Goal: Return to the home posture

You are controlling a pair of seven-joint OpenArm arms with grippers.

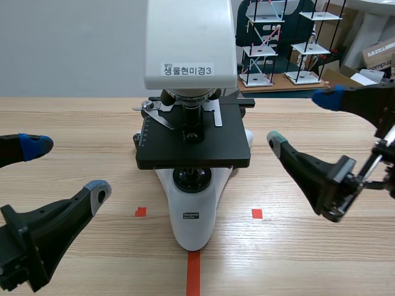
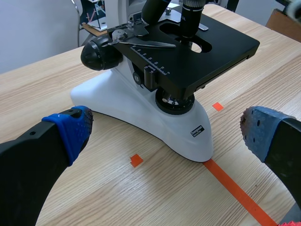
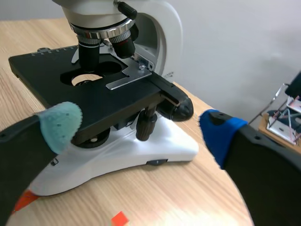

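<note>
— White-bodied with a black stage, the microscope (image 1: 193, 209) stands at the centre of your frame on the wooden table (image 1: 74, 117). Where are your grippers?
— Your left gripper (image 1: 68, 168) sits at the lower left, its fingers spread wide.
— And the other?
— Your right gripper (image 1: 301, 118) is at the right side, about mid-height, its fingers also spread wide. Each one stands apart from the microscope, which lies ahead of both in your wrist views.
</note>
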